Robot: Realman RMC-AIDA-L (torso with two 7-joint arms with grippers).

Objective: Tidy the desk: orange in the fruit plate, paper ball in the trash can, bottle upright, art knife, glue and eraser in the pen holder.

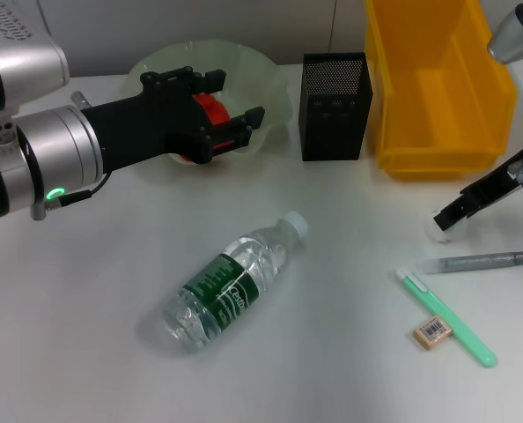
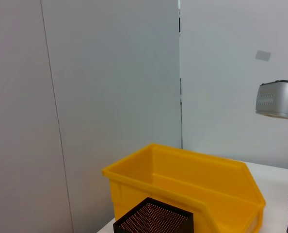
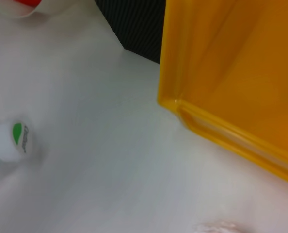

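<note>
Head view is showing, largest first, the trash can [image 1: 438, 88] standing at the far right of the desk [image 1: 85, 335], its open mouth facing up and taking nothing yet by what shows. Next, the fruit plate [image 1: 270, 84] is sitting at the far left, with the left gripper [image 1: 222, 119] reaching over it; its black fingers are standing apart, empty, high above the orange [image 1: 210, 107], which is lying inside the plate, so the judgement is that the fruit is not being handled now. The bottle [image 1: 231, 286] is lying on its side in the middle, cap pointing toward the far right, waiting to be stood up. The pen holder [image 1: 335, 106] is standing between plate and can, nothing visible inside it. Near the right edge the right gripper [image 1: 460, 211] is hanging low over the paper ball [image 1: 439, 233], its tip just beside or touching the ball; whether its jaws are apart or together cannot be told. A grey pen-like stick [image 1: 486, 261] and a green art knife [image 1: 446, 317] are lying close by, with the eraser [image 1: 432, 330] touching the knife's side.
</note>
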